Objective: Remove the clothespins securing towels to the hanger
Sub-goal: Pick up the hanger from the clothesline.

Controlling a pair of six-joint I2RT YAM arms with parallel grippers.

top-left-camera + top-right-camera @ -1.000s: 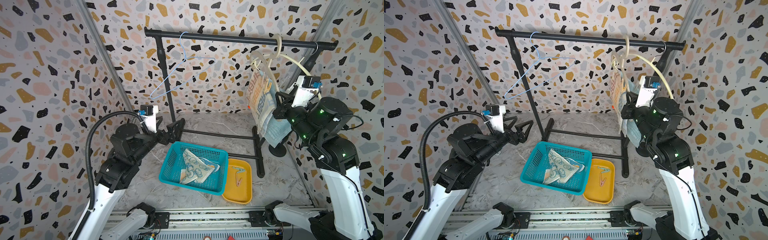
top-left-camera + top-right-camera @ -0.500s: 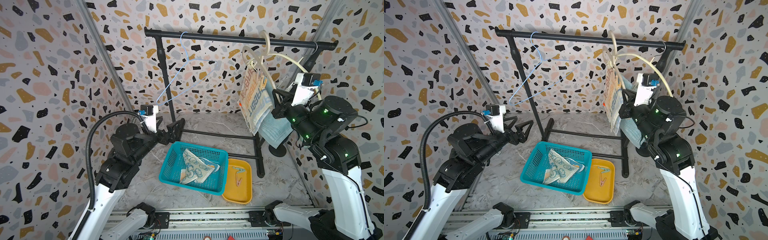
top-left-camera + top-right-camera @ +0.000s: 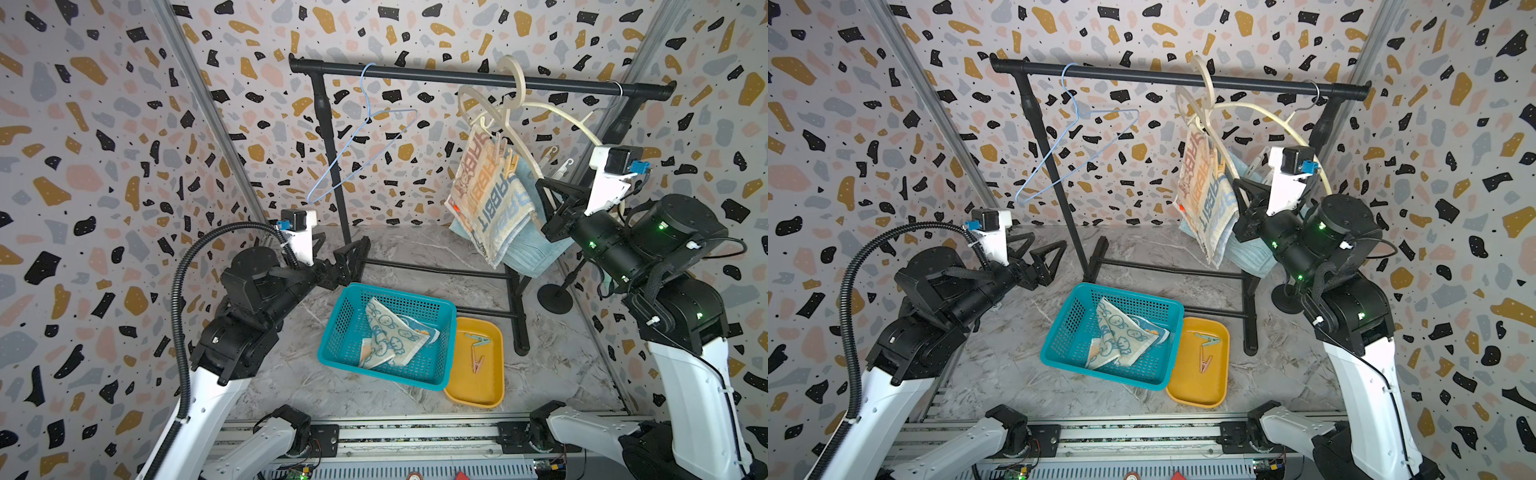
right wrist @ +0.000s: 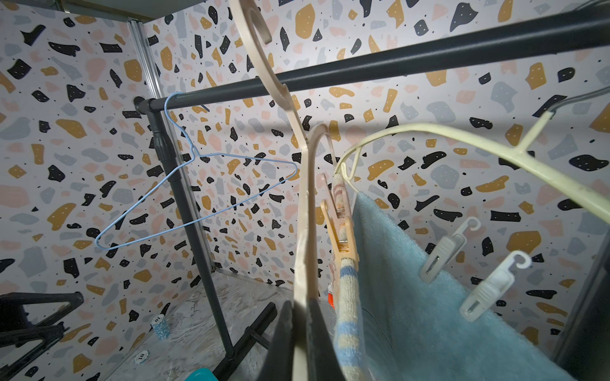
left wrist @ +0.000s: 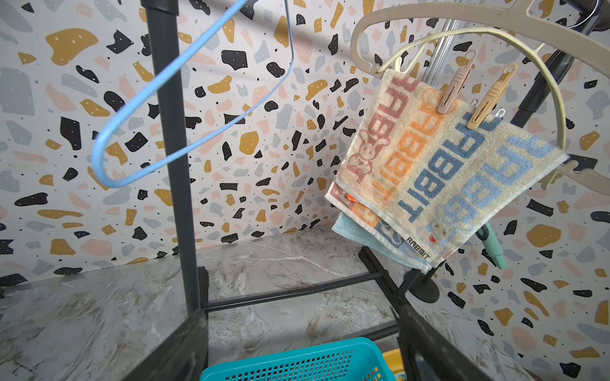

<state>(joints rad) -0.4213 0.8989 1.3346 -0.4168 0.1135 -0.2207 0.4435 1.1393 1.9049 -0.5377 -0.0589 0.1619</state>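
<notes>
Right gripper [image 4: 299, 316]: clenched on the lower end of the beige hanger [image 4: 302, 231].
Pink clothespin [image 5: 454, 89], orange clothespin [image 5: 488, 99]: clipped to the RABBIT towel [image 5: 439, 171], just up the hanger from that gripper.
White clothespins [image 4: 442, 250]: on the blue towel [image 4: 412, 280], beside it.
Left gripper [image 3: 336, 249]: spread wide, empty, well apart from the hanging towels.
Yellow tray [image 3: 494, 395]: two loose clothespins [image 3: 478, 353].

count — towels [image 3: 490, 199] 3 | hangers [image 4: 303, 247] 3 | clothespins [image 5: 490, 99] 7 | basket [image 3: 338, 332] 1 | tray [image 3: 473, 386] 1

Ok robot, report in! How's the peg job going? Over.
Left pincer open, free. Right pincer shut on beige hanger. Pink clothespin and orange clothespin clipped on RABBIT towel. Nothing blocking them.
</notes>
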